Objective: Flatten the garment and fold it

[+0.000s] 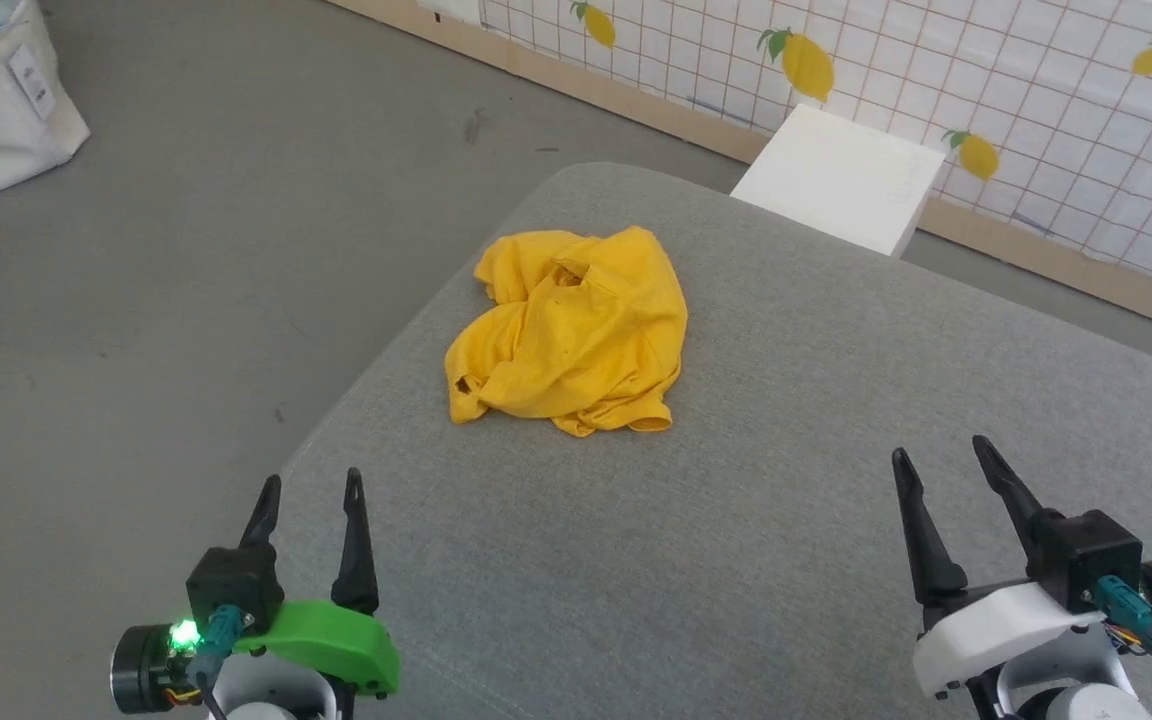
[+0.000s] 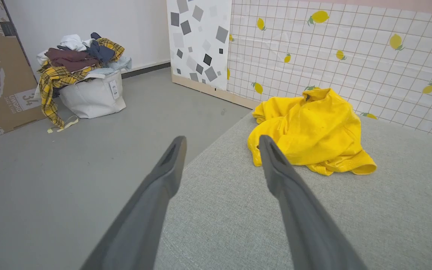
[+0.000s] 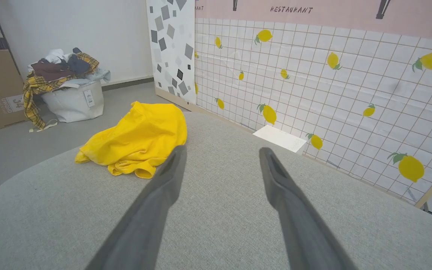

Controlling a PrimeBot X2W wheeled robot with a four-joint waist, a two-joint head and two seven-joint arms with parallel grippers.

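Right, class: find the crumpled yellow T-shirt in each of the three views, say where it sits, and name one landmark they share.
Head view: T-shirt just above centre, on the grey cushion.
Left wrist view: T-shirt right of centre, at middle height.
Right wrist view: T-shirt left of centre, at middle height.
Shared landmark: the lemon-print tiled wall beyond the cushion.

A bright yellow T-shirt (image 1: 571, 330) is seen crumpled in a loose heap just above the centre of the head view, laid on a grey fabric-covered surface (image 1: 736, 520) near its left edge. Plain yellow cloth is bunched in deep folds, and a stitched hem is curled along the lower edge. The T-shirt (image 2: 313, 127) is shown centre right in the left wrist view, and the T-shirt (image 3: 137, 138) centre left in the right wrist view.
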